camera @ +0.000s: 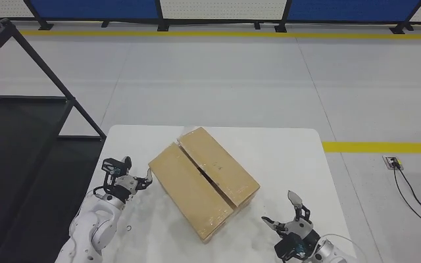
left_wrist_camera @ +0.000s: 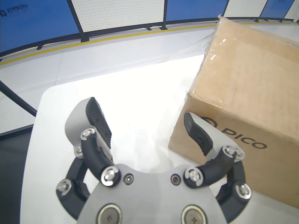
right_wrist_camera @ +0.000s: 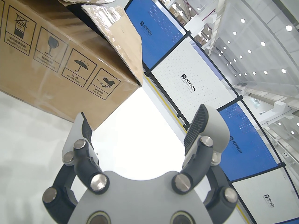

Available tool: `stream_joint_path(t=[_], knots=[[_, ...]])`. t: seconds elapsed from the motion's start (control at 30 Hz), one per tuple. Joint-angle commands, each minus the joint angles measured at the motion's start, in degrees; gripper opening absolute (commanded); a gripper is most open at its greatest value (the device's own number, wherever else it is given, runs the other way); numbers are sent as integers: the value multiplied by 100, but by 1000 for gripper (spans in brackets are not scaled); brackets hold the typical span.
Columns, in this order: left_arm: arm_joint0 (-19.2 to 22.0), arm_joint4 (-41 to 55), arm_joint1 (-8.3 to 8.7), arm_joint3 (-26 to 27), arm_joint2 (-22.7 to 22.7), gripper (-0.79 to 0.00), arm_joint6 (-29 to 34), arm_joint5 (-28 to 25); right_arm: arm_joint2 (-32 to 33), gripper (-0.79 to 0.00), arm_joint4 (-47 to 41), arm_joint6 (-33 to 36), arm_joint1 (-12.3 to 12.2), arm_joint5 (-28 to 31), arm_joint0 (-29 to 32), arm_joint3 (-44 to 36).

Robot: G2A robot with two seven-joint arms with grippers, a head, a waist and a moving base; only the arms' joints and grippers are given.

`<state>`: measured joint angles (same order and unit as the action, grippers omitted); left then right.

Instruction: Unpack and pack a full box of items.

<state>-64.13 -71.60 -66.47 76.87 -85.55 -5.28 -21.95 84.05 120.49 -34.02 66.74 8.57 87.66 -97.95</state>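
On the white table [camera: 283, 148], a brown box [camera: 202, 181] sits, flaps closed.

Box [camera: 204, 183]: flaps [camera: 220, 164] lie over top, contents hidden; dark slit between flaps too narrow to show inside. Right wrist view: gap under raised flap corner black, interior unreadable; box cut by picture edge. Left wrist view: box runs off picture edge. Left gripper [left_wrist_camera: 140, 110]: one finger overlaps box side, touching or apart cannot tell. Right gripper [right_wrist_camera: 142, 113]: finger nearest box overlaps box corner, contact unclear. Small floor fitting [camera: 393, 162], well apart from box: too small to identify.
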Motion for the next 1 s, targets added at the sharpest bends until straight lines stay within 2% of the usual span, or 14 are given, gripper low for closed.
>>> stream_joint_path(t=[0.0, 0.23, 0.53, 0.77, 0.97], knots=[[22, 41, 0, -25, -39, 0, -7, 113, -35, 0, 48, -35, -7, 26, 3, -3], [196, 151, 0, -240, -134, 0, 60, 400, -201, 0, 128, -107, -15, 46, -43, -1], [718, -147, -24, -656, 115, 0, 20, 454, -412, 0, -218, 27, 28, -211, -149, 50], [997, -389, -5, -1049, 265, 0, -77, -10, -507, 0, -439, 165, 58, -469, -143, 53], [1004, -455, 36, -1165, 245, 0, -288, -378, -675, 0, -666, 593, 115, -700, -238, 39]])
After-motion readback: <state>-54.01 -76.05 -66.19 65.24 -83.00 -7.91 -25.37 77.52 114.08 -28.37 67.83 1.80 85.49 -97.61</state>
